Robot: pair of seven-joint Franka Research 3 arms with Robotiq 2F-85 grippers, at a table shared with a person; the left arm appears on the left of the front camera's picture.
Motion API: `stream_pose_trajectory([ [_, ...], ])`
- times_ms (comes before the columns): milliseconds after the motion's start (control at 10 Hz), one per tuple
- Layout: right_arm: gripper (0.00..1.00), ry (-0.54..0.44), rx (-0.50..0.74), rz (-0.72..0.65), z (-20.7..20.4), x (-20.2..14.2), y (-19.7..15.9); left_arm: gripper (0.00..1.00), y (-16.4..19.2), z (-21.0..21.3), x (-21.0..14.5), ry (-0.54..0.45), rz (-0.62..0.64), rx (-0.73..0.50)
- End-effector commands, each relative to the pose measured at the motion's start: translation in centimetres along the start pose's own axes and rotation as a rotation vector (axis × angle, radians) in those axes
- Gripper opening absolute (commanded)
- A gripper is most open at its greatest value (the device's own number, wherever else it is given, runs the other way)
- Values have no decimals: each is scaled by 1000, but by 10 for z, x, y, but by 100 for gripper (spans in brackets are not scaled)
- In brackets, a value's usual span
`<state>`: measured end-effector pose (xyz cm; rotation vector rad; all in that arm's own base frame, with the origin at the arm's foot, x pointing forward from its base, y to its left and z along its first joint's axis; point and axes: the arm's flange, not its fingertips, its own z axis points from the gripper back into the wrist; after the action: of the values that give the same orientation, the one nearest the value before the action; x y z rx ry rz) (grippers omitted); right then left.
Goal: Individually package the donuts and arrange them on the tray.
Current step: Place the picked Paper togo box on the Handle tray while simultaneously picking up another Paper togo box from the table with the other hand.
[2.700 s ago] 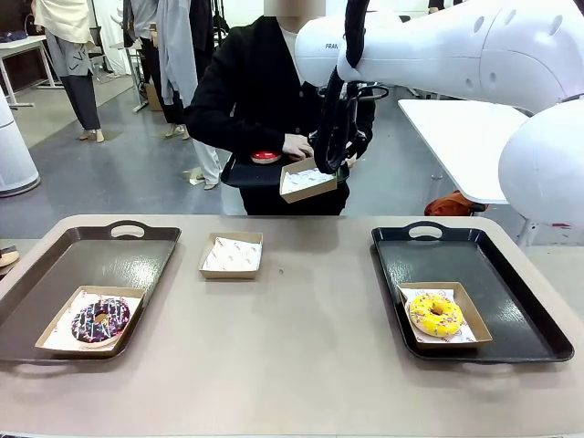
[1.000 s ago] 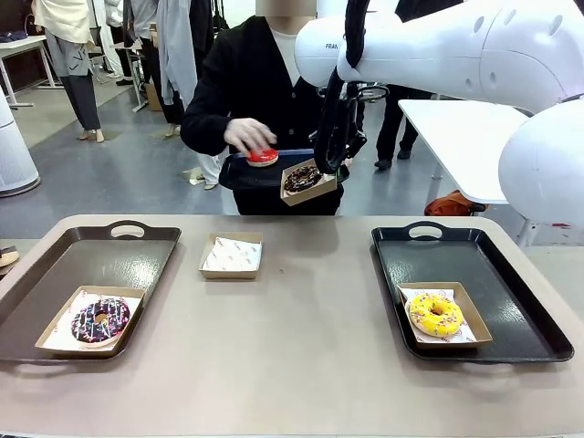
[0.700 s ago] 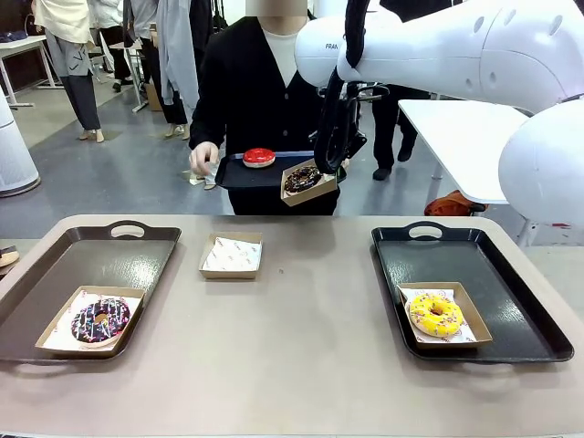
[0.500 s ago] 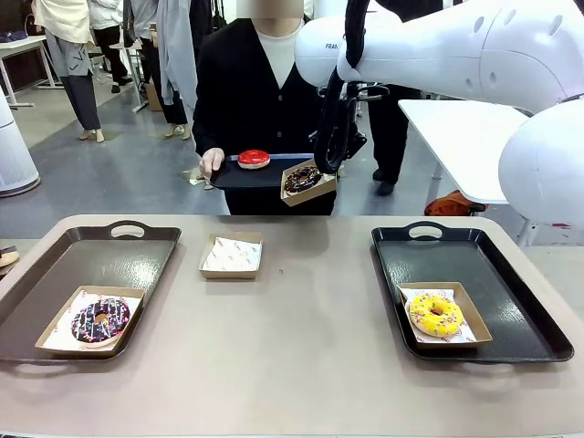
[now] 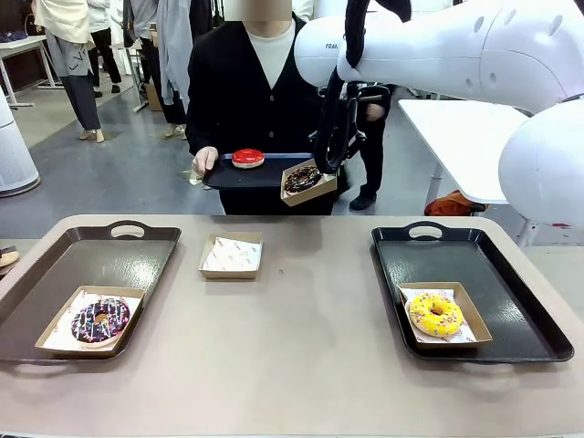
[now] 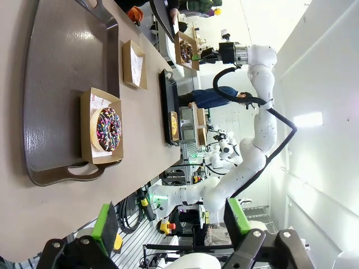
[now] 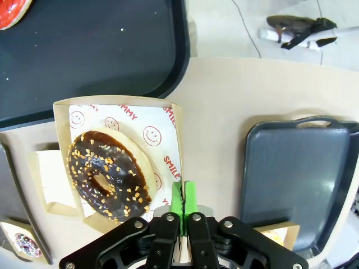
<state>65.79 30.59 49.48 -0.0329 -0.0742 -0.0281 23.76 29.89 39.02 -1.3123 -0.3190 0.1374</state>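
Right gripper (image 7: 184, 195): pinching rim of brown cardboard box (image 7: 175, 134); chocolate sprinkled ring donut (image 7: 106, 174) inside. Left gripper (image 6: 171, 221): spread.

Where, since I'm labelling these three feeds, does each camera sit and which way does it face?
Front: between the arms, facing across the table at the person; right arm shows.
Left wrist: rolled sideways, looking along the table past the purple donut; open left gripper below.
Right wrist: looking down on the boxed chocolate donut; shut right gripper pinches the box.
All share that box.
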Motion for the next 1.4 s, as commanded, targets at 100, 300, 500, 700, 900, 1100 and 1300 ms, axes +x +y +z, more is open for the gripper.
stream_pose_trajectory([
  [100,0,-3,-1,-1,2,-1,-1,100,0,2,-2,1,-1,-1],
  [300,2,-36,-18,78,7,-9,-10,100,-15,-7,3,17,-5,30],
  [500,2,-56,32,112,26,-30,-56,100,-70,-39,20,68,-84,141],
  [700,2,-89,117,69,42,-54,-116,100,-119,-81,45,130,-127,231],
  [900,2,-81,179,11,49,-74,-184,100,-150,-144,60,233,-142,347],
  [1100,2,-50,206,-45,38,-90,-229,100,-169,-200,70,294,-149,445],
  [1300,2,-62,207,-69,23,-106,-266,100,-184,-262,79,345,-165,538],
])
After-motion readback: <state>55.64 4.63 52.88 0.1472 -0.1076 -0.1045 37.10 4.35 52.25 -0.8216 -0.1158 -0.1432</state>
